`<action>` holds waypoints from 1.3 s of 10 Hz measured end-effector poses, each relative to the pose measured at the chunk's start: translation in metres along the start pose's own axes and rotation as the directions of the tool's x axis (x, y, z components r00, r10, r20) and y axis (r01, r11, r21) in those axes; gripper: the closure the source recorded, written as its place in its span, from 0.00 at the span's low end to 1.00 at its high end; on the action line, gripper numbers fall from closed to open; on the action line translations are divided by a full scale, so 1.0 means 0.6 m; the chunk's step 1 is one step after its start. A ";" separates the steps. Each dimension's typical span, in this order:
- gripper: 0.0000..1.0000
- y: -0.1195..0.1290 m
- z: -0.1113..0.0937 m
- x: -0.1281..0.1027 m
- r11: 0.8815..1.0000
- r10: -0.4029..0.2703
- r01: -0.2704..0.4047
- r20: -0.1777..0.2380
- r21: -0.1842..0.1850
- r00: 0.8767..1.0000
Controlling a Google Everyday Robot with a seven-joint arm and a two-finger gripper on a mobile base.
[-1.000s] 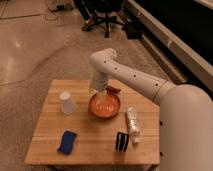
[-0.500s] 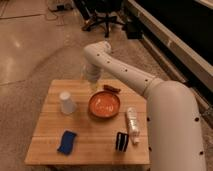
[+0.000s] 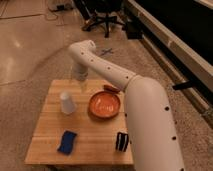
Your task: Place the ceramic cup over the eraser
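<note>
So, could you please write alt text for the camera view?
The arm's tool hovers open and empty over the wooden table's far edge, behind the ceramic cup. An orange bowl sits centre; the eraser and a blue pad lie near the front.

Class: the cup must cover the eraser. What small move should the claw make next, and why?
Probably ease the claw down toward the cup to grasp it. The claw hangs open and empty over the far edge of the table, the cup stands untouched just before it, and the eraser lies by the near edge, past the bowl.
</note>
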 end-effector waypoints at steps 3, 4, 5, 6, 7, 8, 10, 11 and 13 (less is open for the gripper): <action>0.35 -0.038 0.038 -0.018 0.993 -0.090 0.089 -0.004 -0.072 0.996; 0.35 -0.043 0.054 -0.026 0.990 -0.108 0.108 0.002 -0.096 0.994; 0.35 -0.044 0.068 -0.032 0.985 -0.120 0.121 0.009 -0.120 0.993; 0.35 -0.045 0.083 -0.041 0.981 -0.131 0.133 0.023 -0.143 0.991; 0.35 -0.044 0.091 -0.046 0.978 -0.135 0.139 0.032 -0.156 0.990; 0.35 -0.044 0.097 -0.052 0.976 -0.139 0.144 0.043 -0.163 0.989; 0.35 -0.045 0.106 -0.070 0.972 -0.149 0.159 0.070 -0.172 0.986; 0.35 -0.047 0.108 -0.079 0.971 -0.156 0.168 0.082 -0.170 0.984; 0.35 -0.048 0.113 -0.095 0.968 -0.170 0.185 0.100 -0.170 0.980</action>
